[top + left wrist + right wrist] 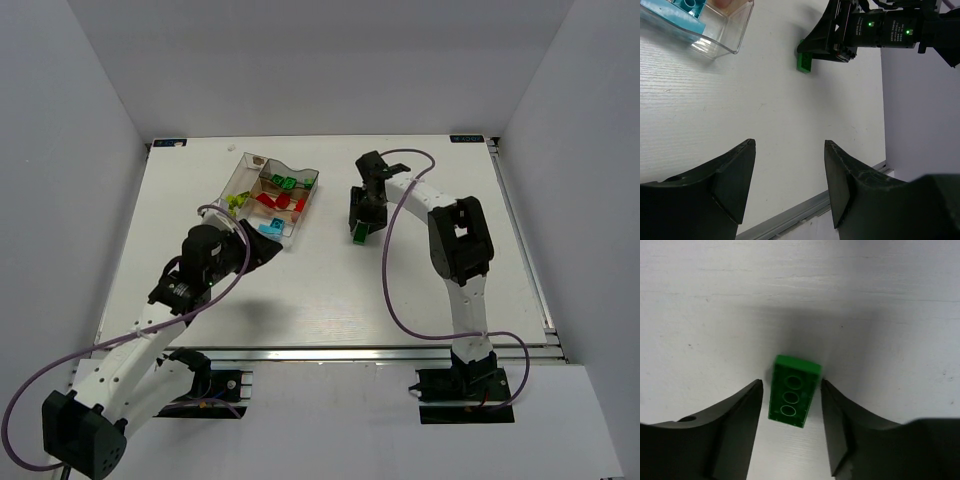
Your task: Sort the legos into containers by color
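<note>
A dark green brick lies hollow side up on the white table, between the open fingers of my right gripper, with a gap on each side. It also shows in the top view and the left wrist view. The clear tray stands at the back centre-left and holds red, green, yellow-green and light blue bricks in separate compartments. My left gripper is open and empty, over bare table just in front of the tray's near corner.
The right arm's cable loops over the table's near right part. A metal rail runs along the table's front edge. White walls close in the back and both sides.
</note>
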